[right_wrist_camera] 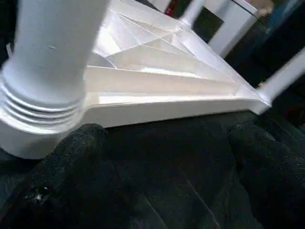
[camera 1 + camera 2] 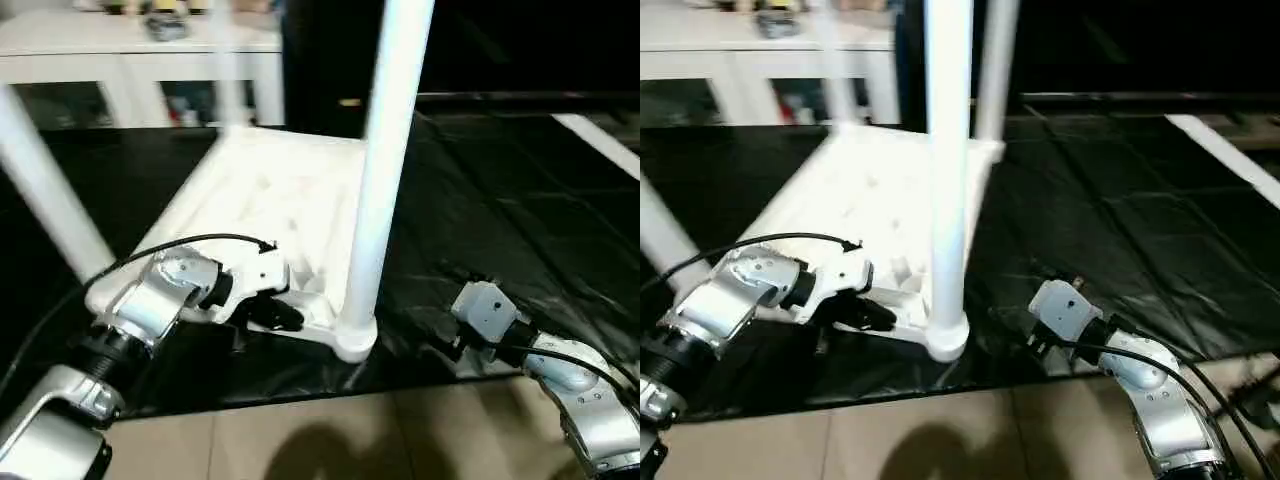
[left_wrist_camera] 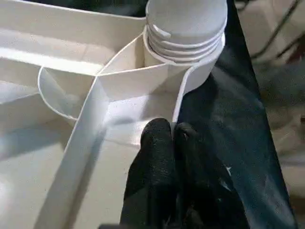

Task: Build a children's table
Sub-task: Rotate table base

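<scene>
Table (image 2: 270,195) lies inverted on black sheet (image 2: 480,230), legs up. Left tool (image 3: 169,143) clenched on rim beside corner leg (image 2: 385,170); right tool (image 1: 157,157) released, near. Likely light, stiff, slick plastic; rim ribs suit gripping.

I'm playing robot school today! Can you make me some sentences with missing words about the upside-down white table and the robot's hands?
1. The white table top lies upside down on a ____ sheet.
2. The near leg stands ____ in its corner socket.
3. The left hand is shut on the table top's ____.
4. The right hand is ____.

Missing words: black; upright; rim; open
</scene>
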Available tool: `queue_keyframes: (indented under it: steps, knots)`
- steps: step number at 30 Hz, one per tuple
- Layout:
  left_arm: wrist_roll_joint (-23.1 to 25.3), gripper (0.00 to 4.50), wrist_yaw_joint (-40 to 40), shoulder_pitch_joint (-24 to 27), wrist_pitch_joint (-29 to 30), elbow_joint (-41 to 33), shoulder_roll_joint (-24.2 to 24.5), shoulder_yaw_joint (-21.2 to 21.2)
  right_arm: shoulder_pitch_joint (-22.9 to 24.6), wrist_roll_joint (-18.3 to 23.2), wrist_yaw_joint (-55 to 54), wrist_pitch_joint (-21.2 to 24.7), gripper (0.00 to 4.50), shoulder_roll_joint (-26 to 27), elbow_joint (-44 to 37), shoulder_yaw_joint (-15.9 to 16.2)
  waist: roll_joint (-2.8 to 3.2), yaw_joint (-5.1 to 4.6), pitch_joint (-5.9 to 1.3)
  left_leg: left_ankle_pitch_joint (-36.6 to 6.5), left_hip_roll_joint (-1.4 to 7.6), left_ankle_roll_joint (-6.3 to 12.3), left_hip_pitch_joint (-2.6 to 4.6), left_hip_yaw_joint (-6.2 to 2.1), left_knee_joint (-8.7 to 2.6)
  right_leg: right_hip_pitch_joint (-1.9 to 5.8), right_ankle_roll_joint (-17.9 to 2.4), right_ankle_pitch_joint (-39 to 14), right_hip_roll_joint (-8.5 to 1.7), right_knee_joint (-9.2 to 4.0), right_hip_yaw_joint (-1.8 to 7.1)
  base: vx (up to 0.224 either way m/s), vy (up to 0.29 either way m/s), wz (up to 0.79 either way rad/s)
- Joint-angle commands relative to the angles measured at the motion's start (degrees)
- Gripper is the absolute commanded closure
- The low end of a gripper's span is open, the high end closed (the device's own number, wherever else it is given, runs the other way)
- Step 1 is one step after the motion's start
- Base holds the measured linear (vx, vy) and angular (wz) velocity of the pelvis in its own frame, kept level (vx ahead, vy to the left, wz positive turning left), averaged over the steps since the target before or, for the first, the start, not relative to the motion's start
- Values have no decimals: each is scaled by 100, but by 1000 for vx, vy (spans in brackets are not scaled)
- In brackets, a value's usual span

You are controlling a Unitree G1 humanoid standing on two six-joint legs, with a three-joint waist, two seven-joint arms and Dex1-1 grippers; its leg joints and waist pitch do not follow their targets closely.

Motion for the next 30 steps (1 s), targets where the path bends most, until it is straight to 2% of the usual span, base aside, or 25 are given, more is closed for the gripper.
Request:
queue_keyframes:
  steps: [1,2,3,6,8,11,16,18,20,21,22,24,25,27,29,30]
  knots:
    - [49,449,351,92,378,4,15,178,-33,62,57,63,0,-68,-75,-40,-22,31,-261,-2316,51,115,-9,-84,-434,175,-683,-2926,-378,-622,164,0,0,0]
    - [42,449,472,141,534,-63,-17,240,-45,60,62,73,0,-64,-72,-37,-42,33,-263,-2283,50,135,0,-72,-428,162,-689,-2899,-374,-633,175,0,0,0]
    - [32,449,660,219,779,-183,-60,330,-64,59,68,91,0,-61,-67,-35,-36,30,-267,-2214,61,140,-2,-62,-421,166,-761,-2740,-373,-603,188,0,0,0]
    - [-4,449,862,320,1048,-365,-101,417,-82,56,72,102,0,-58,-60,-33,-56,61,-267,-2038,49,225,31,-23,-391,132,-796,-2636,-355,-615,203,0,0,0]
    - [-59,449,986,463,1306,-648,-119,449,-98,50,75,120,0,-52,-57,-29,-49,83,-280,-1844,70,251,2,-19,-402,164,-899,-2231,-346,-562,214,0,0,0]
    - [-71,449,1123,537,1574,-896,-187,482,-130,38,69,126,0,-46,-25,-14,-39,103,-287,-1775,78,267,10,-11,-398,164,-959,-2038,-343,-548,218,0,0,0]
    - [-78,449,1442,510,1894,-1067,-344,584,-180,24,59,135,0,-29,14,0,-36,144,-317,-1386,80,310,-29,-2,-375,215,-1055,-1485,-347,-488,218,0,0,0]
    - [-100,449,1438,509,1746,-1100,-366,574,-188,19,56,138,0,-26,17,3,-39,161,-320,-1314,79,333,-35,0,-368,222,-1068,-1413,-353,-489,217,0,0,0]
    - [-43,449,1321,553,1239,-1148,-270,451,-178,14,53,135,0,-29,17,3,-3,183,-339,-1202,87,342,-55,-15,-369,239,-1085,-1200,-352,-467,209,0,0,0]
    - [-43,449,1321,553,1239,-1148,-270,451,-178,14,53,135,0,-29,17,3,-10,177,-341,-1184,87,343,-59,-12,-367,239,-1093,-1129,-348,-463,209,0,0,0]
    - [93,449,1239,533,981,-1100,-147,327,-157,15,51,122,0,-40,17,-6,1,181,-342,-1171,91,351,-61,-21,-370,241,-1107,-1046,-347,-457,203,0,0,0]
    - [67,449,1207,474,933,-1032,-155,347,-148,18,49,120,0,-45,20,-13,7,175,-339,-1197,95,340,-56,-20,-373,237,-1111,-1010,-346,-448,203,0,0,0]
    - [-12,449,1115,423,935,-1023,-165,377,-145,21,50,119,0,-49,25,-18,-15,170,-335,-1212,89,318,-60,-9,-371,242,-1120,-1034,-348,-449,205,0,0,0]
    - [-163,417,725,348,887,-1096,-79,337,-139,25,52,113,0,-56,41,-26,-10,176,-326,-1266,95,295,-54,-11,-382,234,-1123,-1176,-359,-461,206,0,0,0]
    - [-171,417,472,284,757,-1049,13,252,-139,25,56,112,0,-58,54,-26,-8,181,-327,-1299,94,277,-53,-11,-381,230,-1107,-1243,-361,-464,212,0,0,0]
    - [-170,398,407,263,729,-1014,38,223,-141,27,58,110,0,-59,61,-27,6,184,-325,-1309,96,269,-49,-14,-384,224,-1104,-1253,-364,-461,215,0,0,0]
